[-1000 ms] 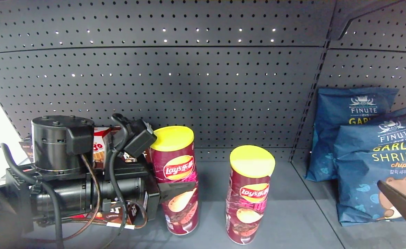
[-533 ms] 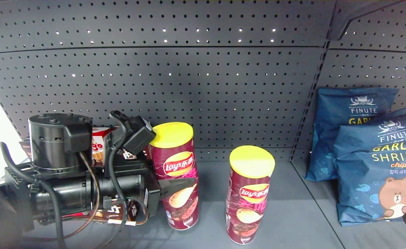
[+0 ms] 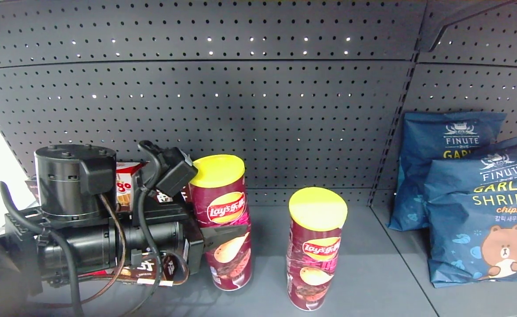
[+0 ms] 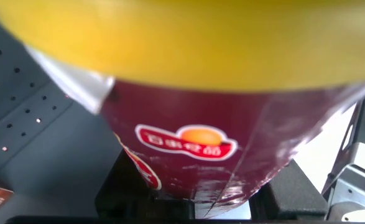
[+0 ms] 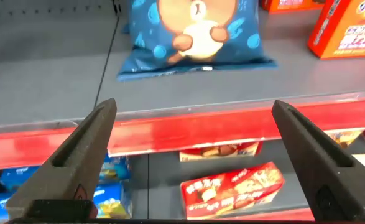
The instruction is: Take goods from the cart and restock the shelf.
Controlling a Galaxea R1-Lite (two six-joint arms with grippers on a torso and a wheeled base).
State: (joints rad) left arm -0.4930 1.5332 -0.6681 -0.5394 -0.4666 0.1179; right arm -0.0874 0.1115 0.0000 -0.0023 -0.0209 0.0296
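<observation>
At lower left, the left claw [image 3: 227, 238] squeezes a chip can [image 3: 219, 207] upright so it can stand on the shelf [image 3: 373, 264]; the right claw [image 5: 194, 106] is apart.

The left claw [image 3: 227, 232] held its chip can [image 3: 218, 204] almost in place; the right claw [image 5: 193, 106] withdrew.

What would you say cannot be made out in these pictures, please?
- Head view: the snack box is mostly hidden behind the left arm.
- Head view: the held can hides the far finger of the left gripper.
- Head view: the front blue bag covers the lower half of the rear blue bag.
- Left wrist view: the yellow lid is a close blur.
</observation>
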